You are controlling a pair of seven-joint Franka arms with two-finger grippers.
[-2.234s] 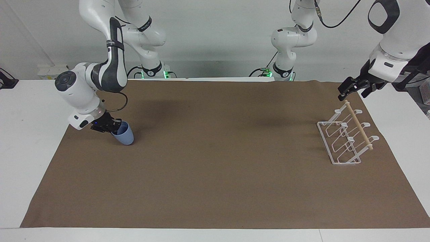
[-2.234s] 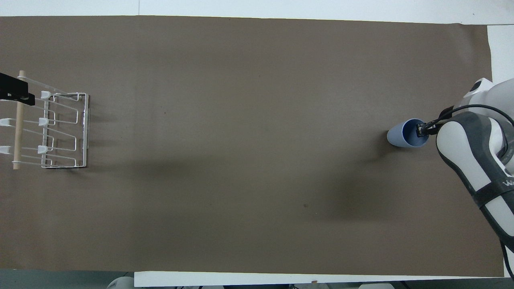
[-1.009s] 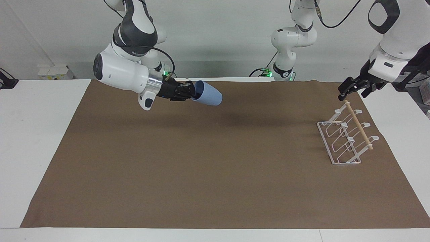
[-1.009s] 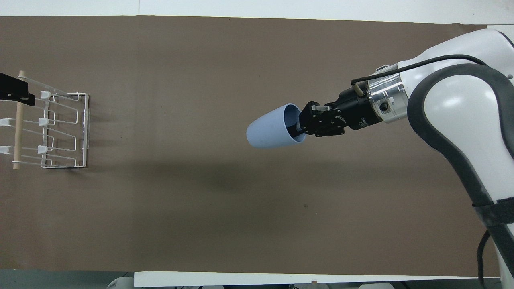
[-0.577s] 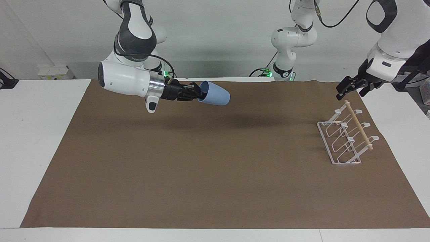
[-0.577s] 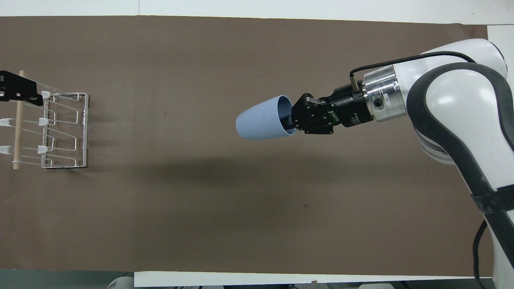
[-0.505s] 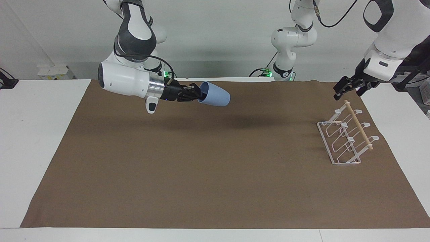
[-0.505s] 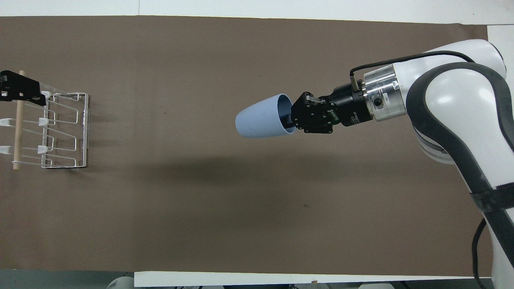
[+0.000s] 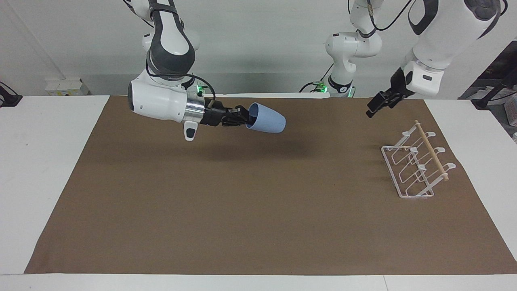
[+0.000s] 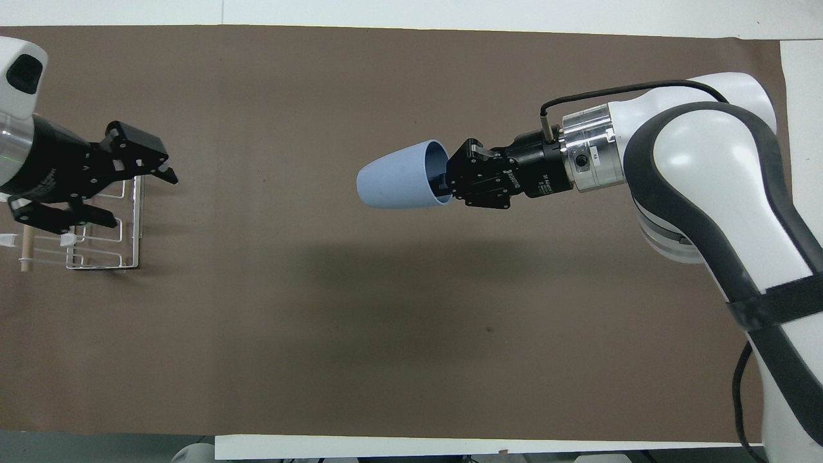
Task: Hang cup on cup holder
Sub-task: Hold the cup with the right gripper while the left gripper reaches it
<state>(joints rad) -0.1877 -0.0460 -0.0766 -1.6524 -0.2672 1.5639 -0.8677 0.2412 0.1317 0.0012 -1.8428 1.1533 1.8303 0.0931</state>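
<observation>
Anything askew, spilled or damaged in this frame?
Nothing stands out. The cup lies sideways only because the right gripper holds it by the rim in the air; the cup holder stands squarely, and the left gripper is open.

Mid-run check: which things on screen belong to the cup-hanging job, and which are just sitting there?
In the job:
- cup, held sideways in the air by the right gripper
- cup holder, standing at the left arm's end
- left gripper, open

Just there:
- brown mat
</observation>
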